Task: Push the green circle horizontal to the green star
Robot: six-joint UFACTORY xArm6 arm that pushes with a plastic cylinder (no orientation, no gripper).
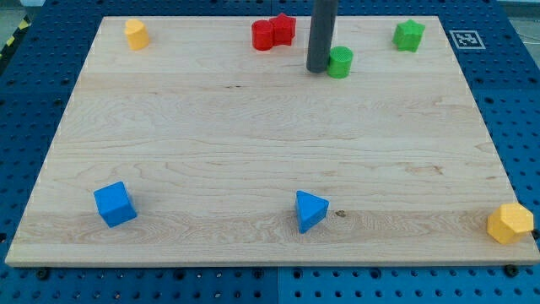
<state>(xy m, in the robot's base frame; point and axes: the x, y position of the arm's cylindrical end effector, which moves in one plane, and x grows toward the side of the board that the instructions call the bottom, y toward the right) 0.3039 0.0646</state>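
Observation:
The green circle [340,62] is a short green cylinder near the view's top, a little right of centre. The green star [409,35] sits further right and slightly higher, near the top right corner of the wooden board [253,169]. My tip [318,69] is the lower end of a dark rod that comes down from the top edge. It stands right beside the green circle, on its left side, touching or nearly touching it.
A red circle [264,35] and a red star [283,28] sit together left of the rod. A yellow block [136,34] is at top left, a blue cube [114,204] at bottom left, a blue triangle [310,210] at bottom centre, a yellow block [510,223] at bottom right.

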